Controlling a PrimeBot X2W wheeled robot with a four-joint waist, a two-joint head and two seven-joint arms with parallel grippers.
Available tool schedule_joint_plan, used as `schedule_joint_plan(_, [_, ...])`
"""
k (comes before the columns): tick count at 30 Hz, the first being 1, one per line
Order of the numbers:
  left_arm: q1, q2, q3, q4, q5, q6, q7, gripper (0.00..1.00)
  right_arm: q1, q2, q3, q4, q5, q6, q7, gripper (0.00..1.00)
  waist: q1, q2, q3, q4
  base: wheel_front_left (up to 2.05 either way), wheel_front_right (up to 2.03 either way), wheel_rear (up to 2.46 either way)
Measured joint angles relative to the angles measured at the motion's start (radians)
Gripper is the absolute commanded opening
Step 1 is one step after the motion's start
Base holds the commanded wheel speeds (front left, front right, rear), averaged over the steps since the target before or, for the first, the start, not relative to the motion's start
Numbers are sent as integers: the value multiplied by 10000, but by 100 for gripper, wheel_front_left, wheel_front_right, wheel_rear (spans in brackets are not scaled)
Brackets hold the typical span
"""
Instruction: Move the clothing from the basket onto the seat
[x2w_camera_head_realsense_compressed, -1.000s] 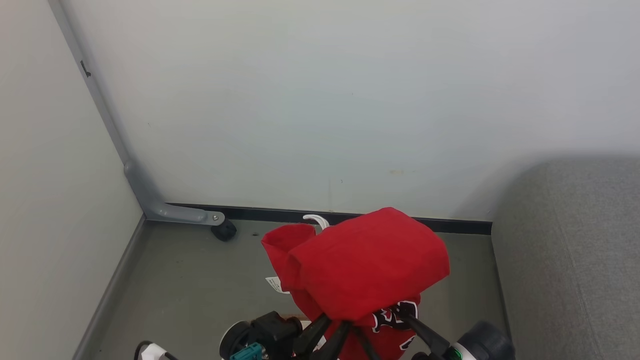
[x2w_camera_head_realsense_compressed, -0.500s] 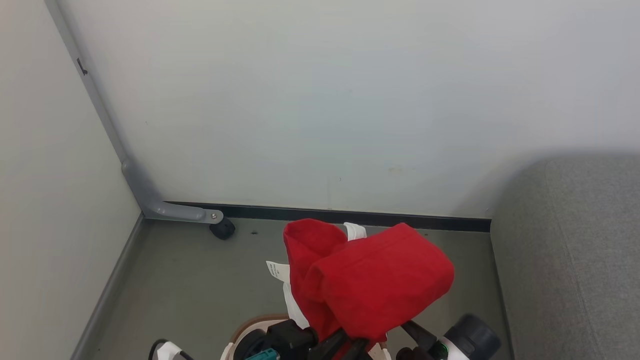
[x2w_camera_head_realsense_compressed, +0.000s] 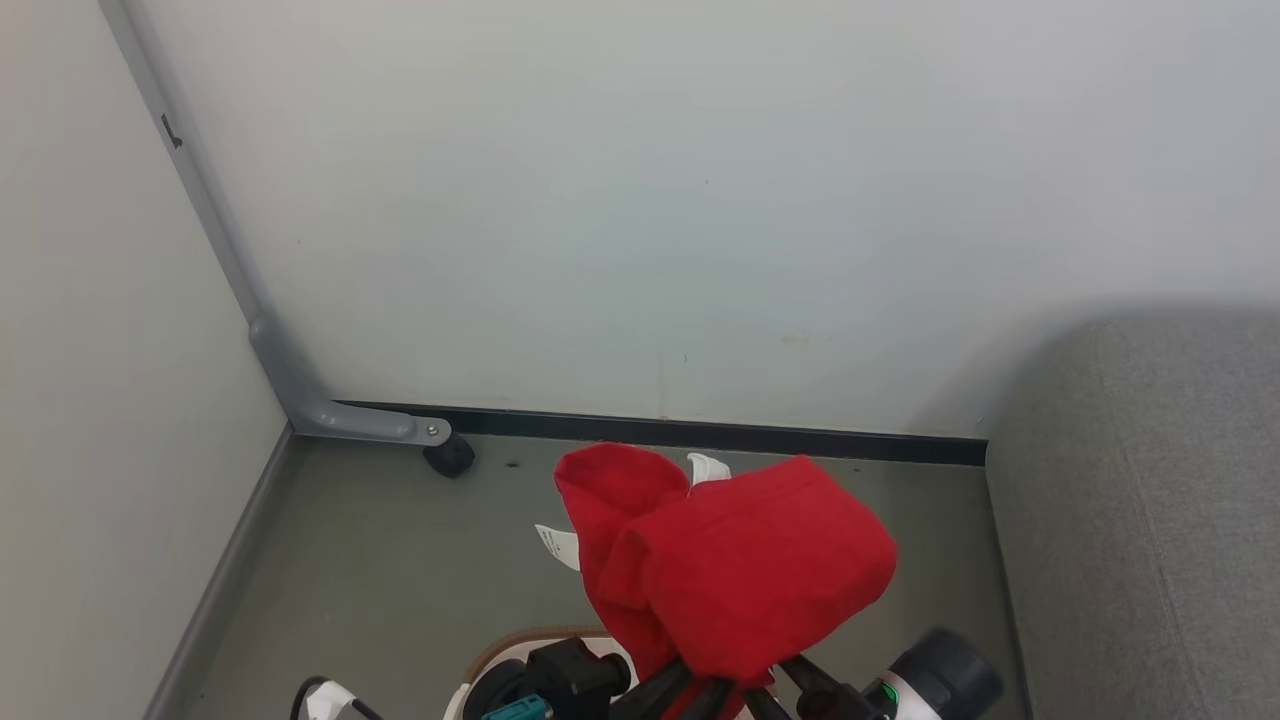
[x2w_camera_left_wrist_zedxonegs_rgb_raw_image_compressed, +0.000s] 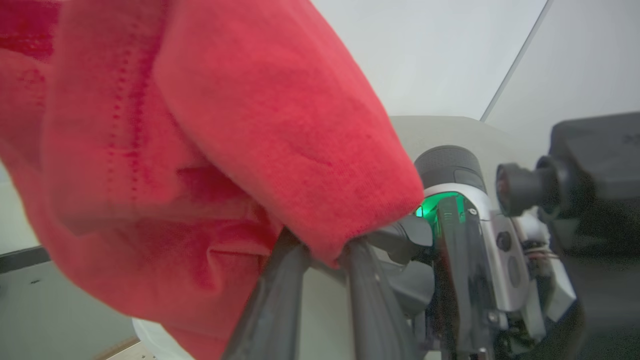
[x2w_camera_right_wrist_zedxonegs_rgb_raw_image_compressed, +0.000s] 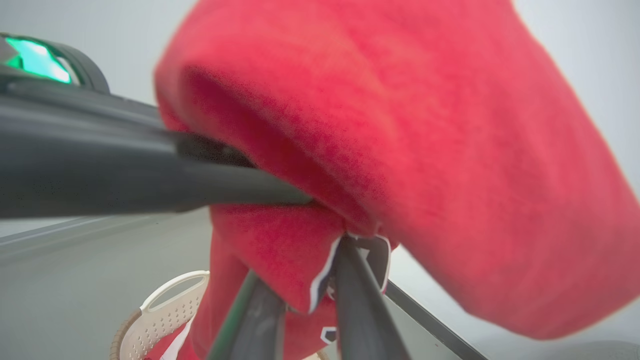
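Clothing (x2w_camera_head_realsense_compressed: 745, 575) hangs as a folded red bundle in the head view, raised above the grey floor (x2w_camera_head_realsense_compressed: 390, 570) in front of a pale wall. A white label (x2w_camera_head_realsense_compressed: 556, 545) sticks out at its left side. The dark fingers of the left end effector (x2w_camera_head_realsense_compressed: 685, 690) and the right end effector (x2w_camera_head_realsense_compressed: 785, 685) rise from the bottom edge into the underside of the bundle. A short arc of the brown rim of the basket (x2w_camera_head_realsense_compressed: 515, 638) shows at the bottom edge, below and left of the bundle. The seat (x2w_camera_head_realsense_compressed: 1150, 520), in grey woven fabric, occupies the right side, apart from the clothing. A black castor (x2w_camera_head_realsense_compressed: 448, 458) stands on the floor by the wall, well apart from the bundle.

Left wrist view: both fingers of the left end effector run up under a fold of red fabric with cloth between them, closed on the clothing. Fingertips are hidden by the fold. The right arm's wrist, with a green light (x2w_camera_left_wrist_zedxonegs_rgb_raw_image_compressed: 440, 202), sits just beside the bundle.

Right wrist view: the right end effector's fingers converge on a hem with white and black trim, gripping the clothing. A dark finger of the left arm enters the fold from the left. The perforated cream basket lies below, with red fabric inside it
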Motion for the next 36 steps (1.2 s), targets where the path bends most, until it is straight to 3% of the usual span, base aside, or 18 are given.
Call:
schedule_joint_plan(3, [-7,-4,44,-23,-6,0,-10,0,30,8,-75,-144,109,-75,4,0,0,0,3,3,0,0,0])
schedule_joint_plan(4, [-10,-13,82,-21,-6,0,-56,20,33,12,-107,-196,184,-88,8,0,0,0,4,4,0,0,0])
schedule_joint_plan(5, [-16,-21,109,-21,-6,0,-94,55,33,19,-140,-240,270,-130,8,0,0,0,5,5,0,0,0])
schedule_joint_plan(6, [-16,-21,109,-21,-6,0,-94,98,33,19,-140,-240,270,-130,8,0,0,0,5,5,0,0,0])
schedule_joint_plan(20, [-59,73,272,244,10,75,-288,100,79,-180,-794,-639,577,-508,2,0,0,0,-14,17,0,0,0])
schedule_joint_plan(28, [-61,414,857,830,48,608,-546,100,206,-389,-1198,-907,878,-543,2,0,0,0,-15,8,0,0,0])
schedule_joint_plan(36, [-57,928,1285,1900,740,1427,-1030,100,341,-660,-1799,-1208,1287,-593,0,0,0,0,-27,-54,0,0,0])
